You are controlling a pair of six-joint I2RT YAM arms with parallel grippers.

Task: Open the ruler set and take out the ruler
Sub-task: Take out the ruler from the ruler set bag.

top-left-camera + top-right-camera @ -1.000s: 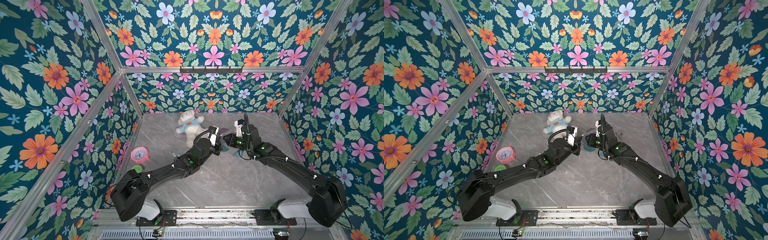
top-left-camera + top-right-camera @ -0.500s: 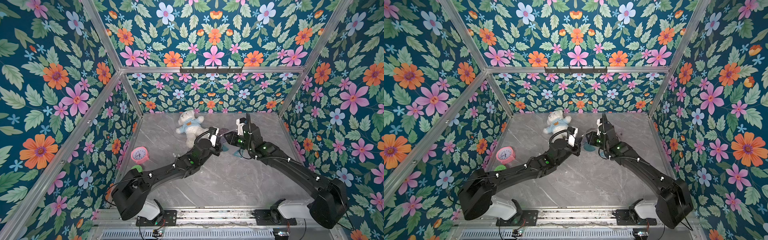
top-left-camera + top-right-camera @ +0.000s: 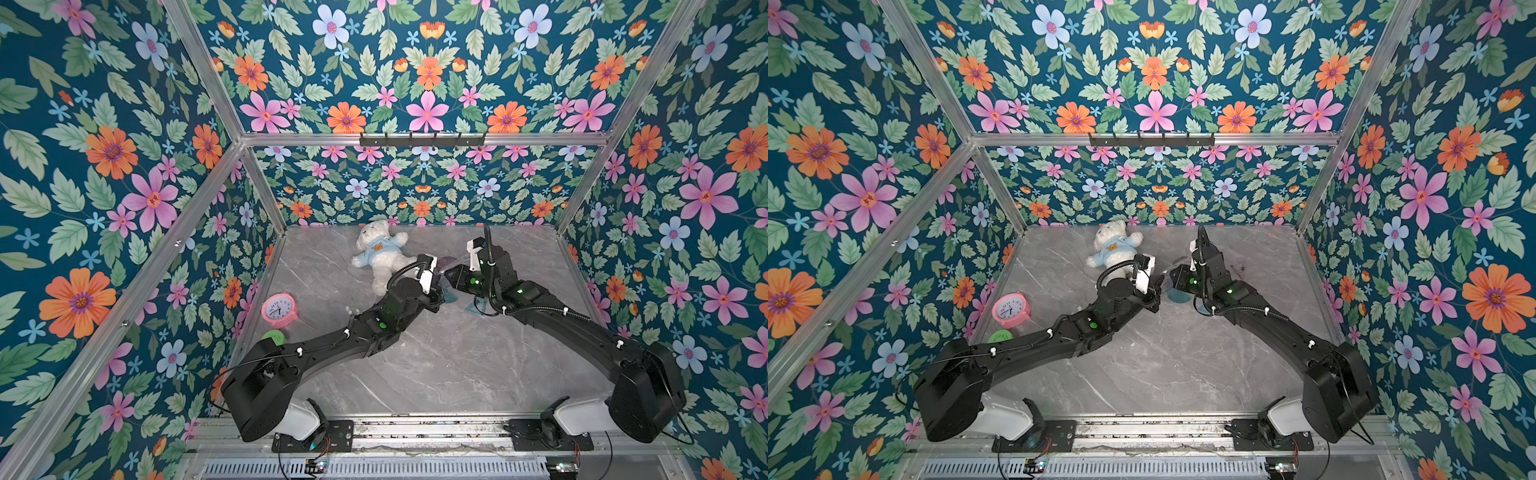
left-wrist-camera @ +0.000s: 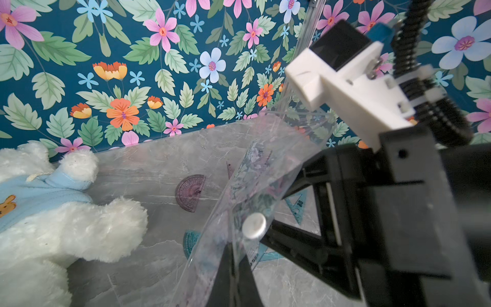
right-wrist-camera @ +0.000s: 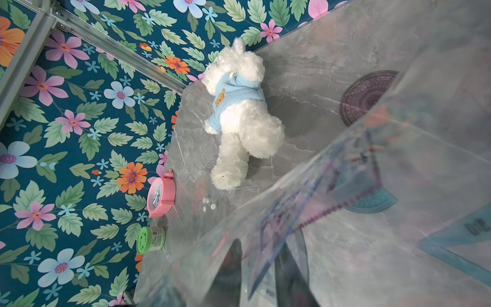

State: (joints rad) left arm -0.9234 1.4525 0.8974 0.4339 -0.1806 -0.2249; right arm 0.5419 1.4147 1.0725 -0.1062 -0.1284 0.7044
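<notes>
Marble counter (image 4: 159, 159) below; my left gripper (image 4: 233, 255) pinches one end of the ruler set (image 4: 265, 159), long axis slanting toward the right gripper (image 3: 454, 277), whose grip I cannot tell.

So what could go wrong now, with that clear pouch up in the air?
Two things, probably. The left pincer pinches only a thin edge of the slippery clear pouch, so the pouch might slide free and drop. The ruler inside it looks loose, so it could tumble out uncontrolled and land on the purple protractor lying on the table, or bounce toward the teddy bear.
</notes>
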